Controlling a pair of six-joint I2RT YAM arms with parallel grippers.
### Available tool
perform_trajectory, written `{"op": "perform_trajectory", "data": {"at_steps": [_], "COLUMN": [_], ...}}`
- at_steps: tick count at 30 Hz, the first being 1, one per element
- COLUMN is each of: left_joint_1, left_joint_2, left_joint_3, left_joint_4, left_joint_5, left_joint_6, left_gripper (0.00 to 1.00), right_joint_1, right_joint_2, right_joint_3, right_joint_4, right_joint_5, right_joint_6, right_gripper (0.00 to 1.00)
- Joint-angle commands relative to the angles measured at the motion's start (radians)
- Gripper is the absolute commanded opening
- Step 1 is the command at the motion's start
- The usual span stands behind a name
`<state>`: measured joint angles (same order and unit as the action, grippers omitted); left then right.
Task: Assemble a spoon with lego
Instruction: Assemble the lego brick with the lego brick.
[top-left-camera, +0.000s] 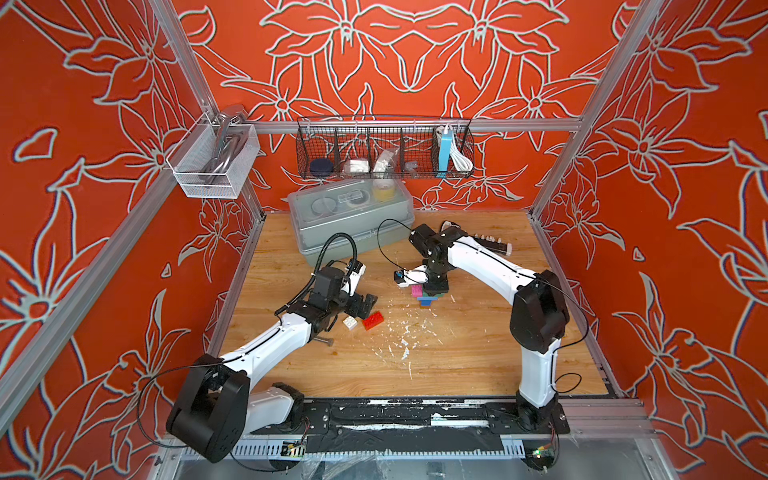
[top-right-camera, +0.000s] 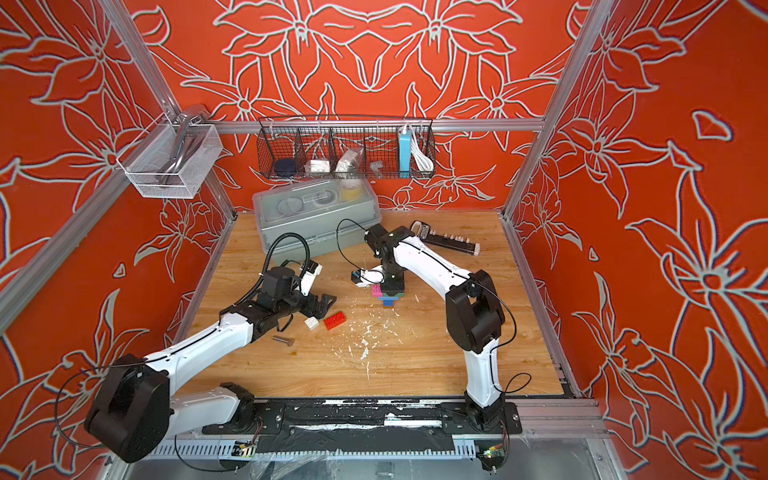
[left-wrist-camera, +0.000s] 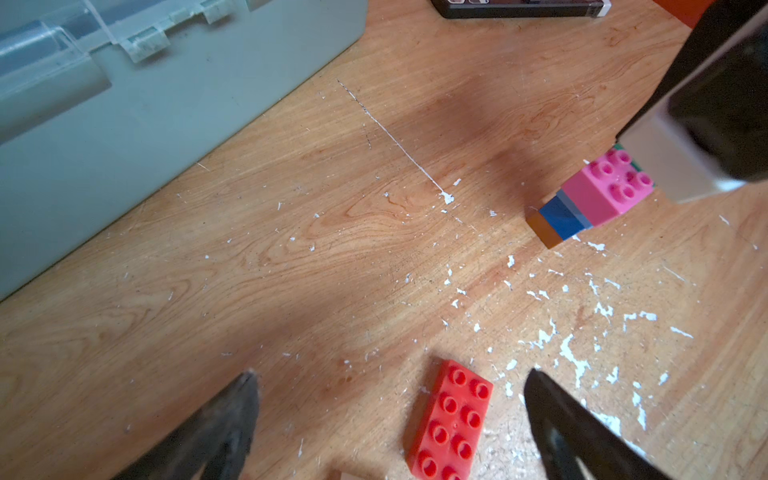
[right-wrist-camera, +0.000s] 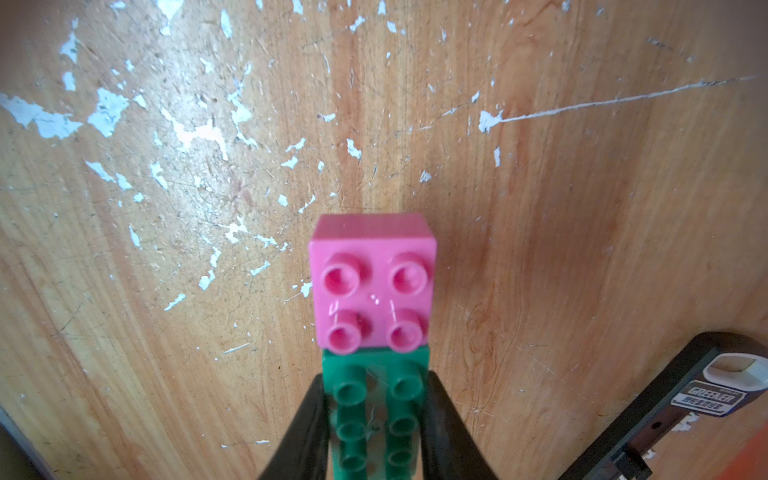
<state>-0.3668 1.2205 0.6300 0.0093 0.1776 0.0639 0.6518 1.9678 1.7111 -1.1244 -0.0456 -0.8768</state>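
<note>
Right wrist view: our right gripper (right-wrist-camera: 376, 380) pinches the green brick (right-wrist-camera: 374, 415) of the spoon (top-left-camera: 424, 294), with one pink brick (right-wrist-camera: 374, 286) just beyond. Our left gripper (left-wrist-camera: 390, 374) gapes wide beside one red brick (left-wrist-camera: 453, 419) and one white brick (top-left-camera: 350, 322).

A: A home workshop, you think?
B: No, a robotics lab cell. Silver aluminium frame rails (top-left-camera: 519, 124) box it in, and red wall panels printed with pale flower outlines (top-left-camera: 415, 62) fill every side.
A: And the arms?
B: The white-and-black left arm (top-left-camera: 266, 345) and right arm (top-left-camera: 490, 266) stand on a black mounting plate (top-left-camera: 374, 415) at the front of a scuffed, paint-flecked wooden counter (top-left-camera: 457, 365) — with a bare circuit board (top-left-camera: 540, 455) near the right base.
A: Storage too?
B: A black wire basket (top-left-camera: 316, 145) of odds and ends hangs on the back rail, a white mesh basket (top-left-camera: 208, 183) on the side. A grey plastic lidded box (top-left-camera: 353, 237) and a black tool rack (top-right-camera: 453, 242) lie at the back.
</note>
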Motion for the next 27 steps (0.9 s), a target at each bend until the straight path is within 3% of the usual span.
{"op": "perform_trajectory", "data": {"at_steps": [1,12,21,27], "left_joint_1": [-0.004,-0.006,-0.008,-0.007], "left_joint_2": [-0.02,-0.025,-0.024,-0.024], "left_joint_3": [-0.012,-0.014,-0.013,-0.014], "left_joint_4": [0.011,0.007,0.008,0.009], "left_joint_5": [0.002,-0.004,-0.007,-0.01], "left_joint_6": [0.015,0.016,0.019,0.02], "left_gripper": [0.98,0.98,0.98,0.98], "right_joint_1": [0.011,0.036,0.043,0.049], "right_joint_2": [0.07,0.153,0.133,0.066], "right_joint_3": [-0.05,-0.036,-0.02,-0.015], "right_joint_4": [-0.016,-0.033,-0.044,-0.034], "right_joint_5": [-0.025,0.013,0.009,0.023], "right_joint_6": [0.012,0.04,0.049,0.058], "right_gripper": [0.0,0.0,0.0,0.21]}}
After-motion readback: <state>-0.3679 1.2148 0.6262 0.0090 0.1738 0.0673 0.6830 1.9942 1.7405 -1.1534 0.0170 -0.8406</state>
